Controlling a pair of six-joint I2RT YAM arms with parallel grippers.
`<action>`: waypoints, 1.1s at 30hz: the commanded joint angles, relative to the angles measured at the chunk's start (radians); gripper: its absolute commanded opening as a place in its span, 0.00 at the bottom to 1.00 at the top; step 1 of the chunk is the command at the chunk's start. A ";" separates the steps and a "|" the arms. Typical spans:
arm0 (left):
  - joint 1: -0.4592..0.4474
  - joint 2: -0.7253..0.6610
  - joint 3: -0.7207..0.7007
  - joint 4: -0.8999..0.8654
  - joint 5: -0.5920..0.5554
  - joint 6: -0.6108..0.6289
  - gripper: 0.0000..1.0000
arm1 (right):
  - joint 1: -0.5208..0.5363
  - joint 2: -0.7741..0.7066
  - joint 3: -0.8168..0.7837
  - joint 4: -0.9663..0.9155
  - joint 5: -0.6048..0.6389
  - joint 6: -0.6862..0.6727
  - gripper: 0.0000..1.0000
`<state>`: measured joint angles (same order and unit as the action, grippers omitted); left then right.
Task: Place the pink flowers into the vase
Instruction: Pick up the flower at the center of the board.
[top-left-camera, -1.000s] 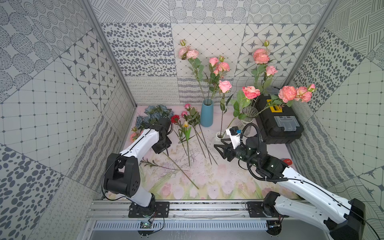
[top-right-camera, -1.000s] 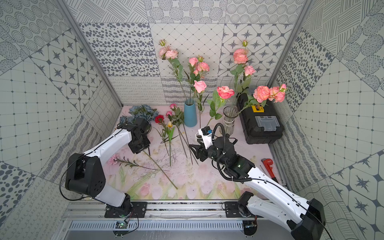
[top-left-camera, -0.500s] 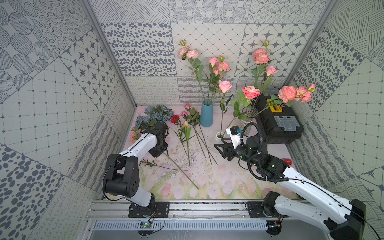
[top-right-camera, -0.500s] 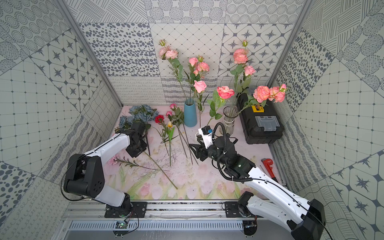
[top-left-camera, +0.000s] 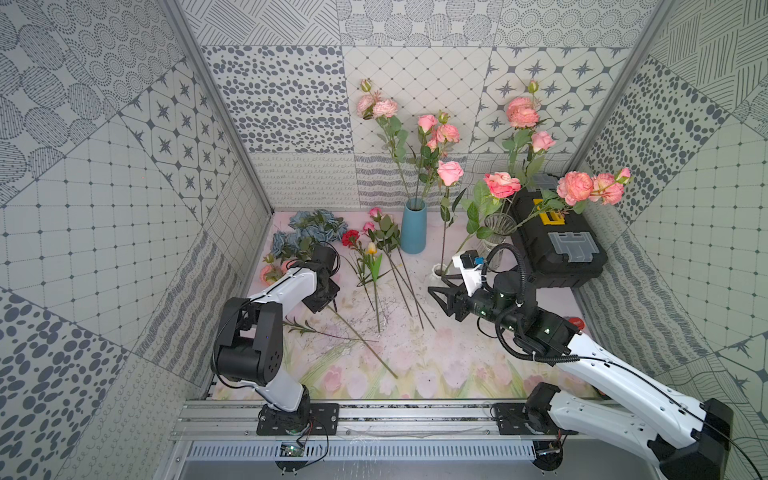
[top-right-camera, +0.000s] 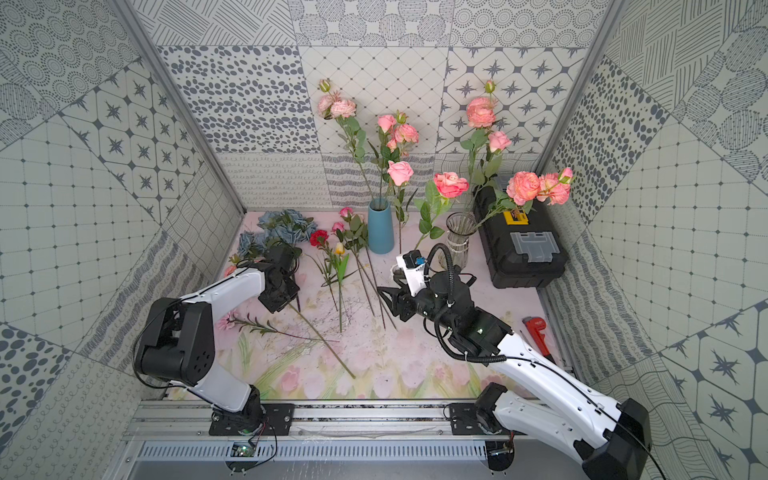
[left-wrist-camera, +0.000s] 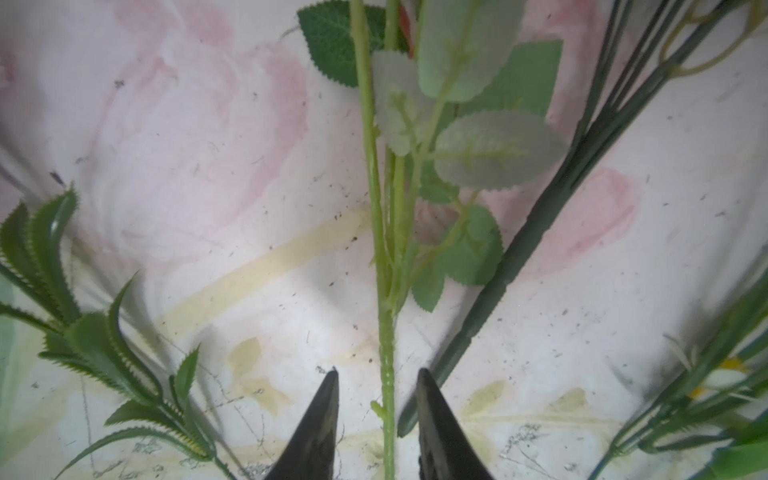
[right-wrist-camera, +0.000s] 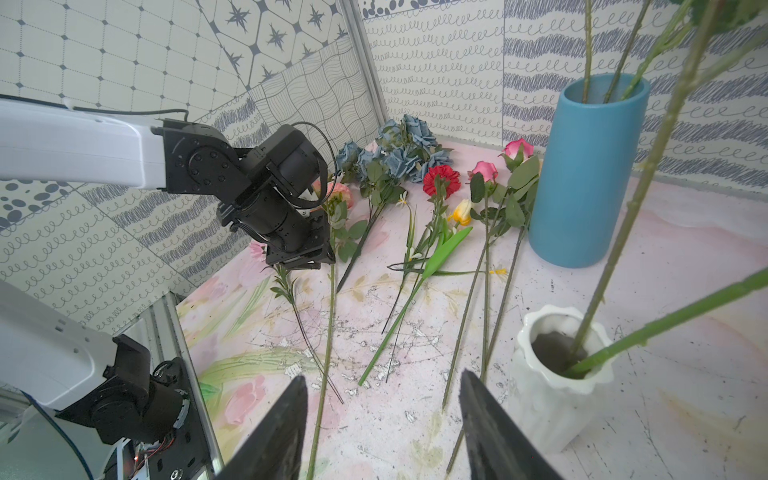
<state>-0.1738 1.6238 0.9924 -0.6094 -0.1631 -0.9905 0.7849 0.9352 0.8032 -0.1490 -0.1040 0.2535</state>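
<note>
The left claw (left-wrist-camera: 376, 372) is low over the tabletop (left-wrist-camera: 208, 291). Its two fingers stand apart, one on each side of the light green stem of a pink flower (left-wrist-camera: 386, 332), and neither finger touches the stem yet. This flower lies flat, with its bloom close to the wall under the left arm and its long stem pointing toward the front edge. The right claw (right-wrist-camera: 382, 376) is also apart and holds nothing; it hangs just beside the white vase (right-wrist-camera: 552, 395).

Several things could go wrong from here. The end of a dark stem (left-wrist-camera: 498, 282) lies just beside one finger. If the claw shuts a little to that side, it may pinch both stems, and the blue-grey flowers (top-left-camera: 316, 226), to which this stem seems to belong, would rise too. The green stem is thin and round, so it may roll away or turn inside the grip, and then the bloom would hang down. Its leaves lie among those of the neighbouring flowers, so a quick lift could drag them along.

The stem is long. While it is carried, its free end could sweep the loose flowers or strike the blue vase (top-left-camera: 413, 228) or the glass vase (top-left-camera: 498, 226). All three vases already hold pink flowers, so the new stem may catch on them and miss the opening.
</note>
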 joint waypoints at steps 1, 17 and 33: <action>0.007 0.033 0.011 0.054 -0.007 -0.017 0.30 | 0.002 -0.014 0.021 0.018 -0.003 -0.010 0.59; 0.006 0.102 -0.010 0.091 -0.035 -0.045 0.18 | 0.002 -0.015 0.025 0.013 0.007 -0.011 0.59; 0.006 -0.005 -0.065 0.042 -0.086 -0.091 0.00 | 0.003 0.003 0.061 -0.024 0.006 -0.016 0.59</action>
<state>-0.1699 1.6661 0.9489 -0.5209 -0.1936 -1.0428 0.7849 0.9356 0.8261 -0.1841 -0.1032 0.2504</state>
